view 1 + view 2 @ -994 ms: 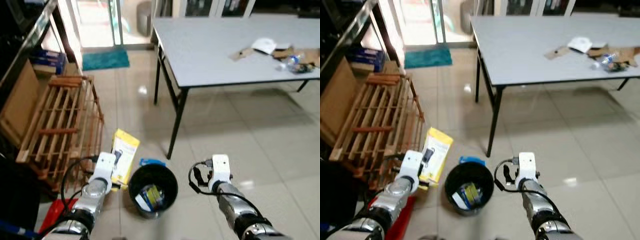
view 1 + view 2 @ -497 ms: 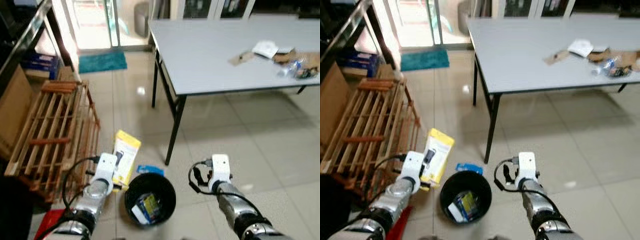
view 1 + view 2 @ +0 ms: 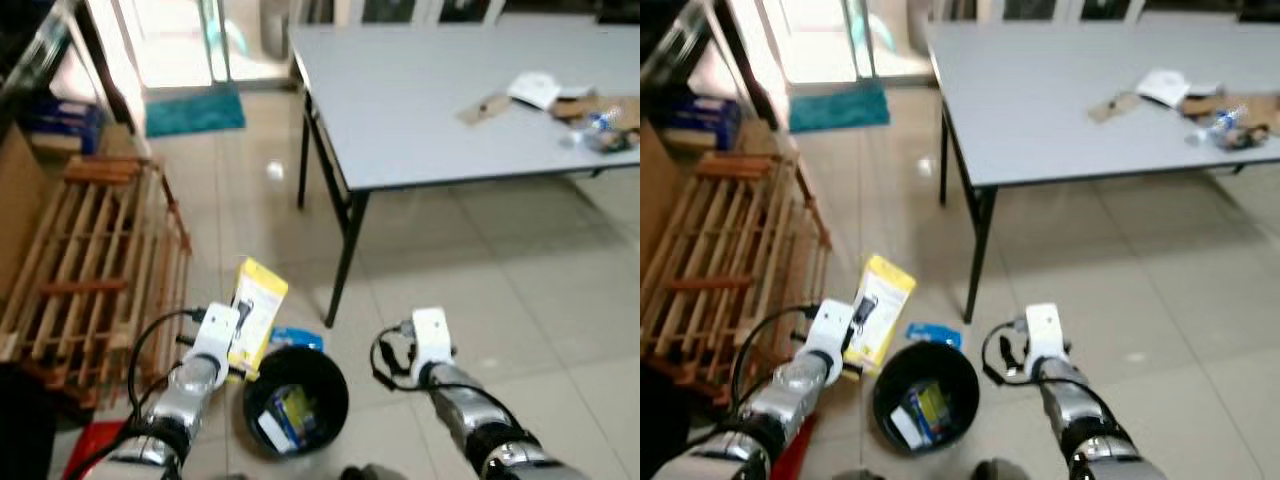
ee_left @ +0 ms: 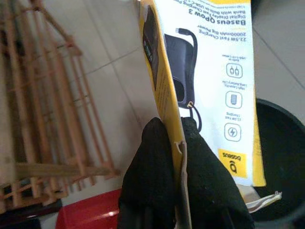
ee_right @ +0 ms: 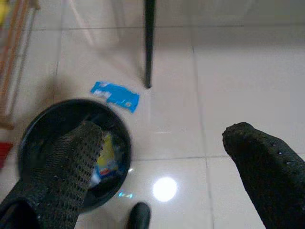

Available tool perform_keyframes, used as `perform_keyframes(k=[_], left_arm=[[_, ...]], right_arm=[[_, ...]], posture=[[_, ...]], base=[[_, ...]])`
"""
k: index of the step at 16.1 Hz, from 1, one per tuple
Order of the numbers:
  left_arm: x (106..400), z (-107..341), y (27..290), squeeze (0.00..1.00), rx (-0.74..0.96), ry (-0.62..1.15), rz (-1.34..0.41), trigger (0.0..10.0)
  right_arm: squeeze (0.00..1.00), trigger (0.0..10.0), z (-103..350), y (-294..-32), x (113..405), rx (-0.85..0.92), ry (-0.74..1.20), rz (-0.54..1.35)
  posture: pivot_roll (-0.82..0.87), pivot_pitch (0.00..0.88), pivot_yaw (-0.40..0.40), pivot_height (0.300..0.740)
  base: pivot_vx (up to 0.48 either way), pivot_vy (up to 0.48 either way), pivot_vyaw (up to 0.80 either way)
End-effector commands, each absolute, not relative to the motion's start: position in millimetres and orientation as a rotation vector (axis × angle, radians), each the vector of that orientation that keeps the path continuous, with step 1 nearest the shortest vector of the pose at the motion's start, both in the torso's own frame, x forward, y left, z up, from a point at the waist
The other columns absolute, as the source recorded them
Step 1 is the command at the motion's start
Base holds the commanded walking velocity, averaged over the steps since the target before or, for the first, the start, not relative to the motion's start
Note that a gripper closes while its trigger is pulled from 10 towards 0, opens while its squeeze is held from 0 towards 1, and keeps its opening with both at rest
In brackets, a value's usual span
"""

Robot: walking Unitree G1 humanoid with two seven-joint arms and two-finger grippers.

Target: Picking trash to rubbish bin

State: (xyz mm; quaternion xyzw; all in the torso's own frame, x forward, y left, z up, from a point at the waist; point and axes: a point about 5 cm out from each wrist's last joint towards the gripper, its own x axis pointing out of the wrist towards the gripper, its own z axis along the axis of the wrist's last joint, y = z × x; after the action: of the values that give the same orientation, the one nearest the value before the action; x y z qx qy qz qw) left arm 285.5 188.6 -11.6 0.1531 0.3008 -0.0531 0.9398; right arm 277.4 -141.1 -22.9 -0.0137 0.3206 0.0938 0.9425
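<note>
While the whole picture has slid a little since before, the left gripper (image 4: 174, 143) still pinches the flat yellow box (image 4: 205, 86), just beside the round black bin (image 3: 296, 400). Inside the bin lie a yellow-and-blue packet (image 3: 291, 408) and a white scrap. Right gripper (image 5: 162, 162) hangs wide open and empty above the shiny floor tiles. A blue wrapper (image 5: 116, 95) lies by the table leg (image 5: 149, 43). Wooden slats (image 3: 90, 250) stand on the robot's left.

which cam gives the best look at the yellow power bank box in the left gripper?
Left wrist view: the yellow and white power bank box is close up, print legible, with the left gripper shut on its edge. Both eye views show it small and blurred, held beside the black round bin. In the right wrist view it can't be made out.
</note>
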Motion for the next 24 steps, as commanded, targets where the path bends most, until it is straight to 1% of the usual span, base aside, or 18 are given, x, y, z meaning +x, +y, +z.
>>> perform_keyframes(k=[1,4,7,10,13,18,21,24], left_arm=[[284,-14,186,0.00,0.335,0.642,-0.146,10.0],[287,-14,177,0.00,0.348,0.654,-0.193,10.0],[286,-17,157,0.00,0.365,0.679,-0.274,10.0],[283,-21,149,0.00,0.380,0.693,-0.311,10.0],[276,-27,137,0.00,0.467,0.711,-0.395,10.0],[278,-26,132,0.00,0.532,0.699,-0.383,10.0],[283,-22,133,0.00,0.571,0.671,-0.328,10.0],[285,-20,132,0.00,0.557,0.661,-0.313,10.0]], right_arm=[[0.00,10.0,-31,-137,268,-0.044,0.714,0.229],[0.00,10.0,-33,-134,266,-0.030,0.736,0.258],[0.00,10.0,-29,-125,268,0.041,0.730,0.327],[0.00,10.0,-27,-119,266,0.084,0.725,0.361],[0.00,10.0,-20,-106,261,0.121,0.695,0.429],[0.00,10.0,-12,-102,244,0.138,0.697,0.454],[0.00,10.0,-3,-98,239,0.153,0.689,0.469],[0.00,10.0,-1,-97,236,0.156,0.693,0.467]], posture=[[-0.01,0.127,-0.055,0.740],[-0.02,0.143,-0.057,0.740],[-0.05,0.195,-0.064,0.740],[-0.07,0.222,-0.066,0.740],[-0.10,0.274,-0.067,0.740],[-0.13,0.328,-0.061,0.740],[-0.14,0.334,-0.058,0.740],[-0.14,0.337,-0.057,0.740]], base=[[0.000,0.000,0.00],[0.000,0.000,0.00],[0.000,0.000,0.00],[0.000,0.000,0.00],[0.000,0.000,0.00],[0.000,0.000,0.00],[0.000,0.000,0.00],[0.000,0.000,0.00]])
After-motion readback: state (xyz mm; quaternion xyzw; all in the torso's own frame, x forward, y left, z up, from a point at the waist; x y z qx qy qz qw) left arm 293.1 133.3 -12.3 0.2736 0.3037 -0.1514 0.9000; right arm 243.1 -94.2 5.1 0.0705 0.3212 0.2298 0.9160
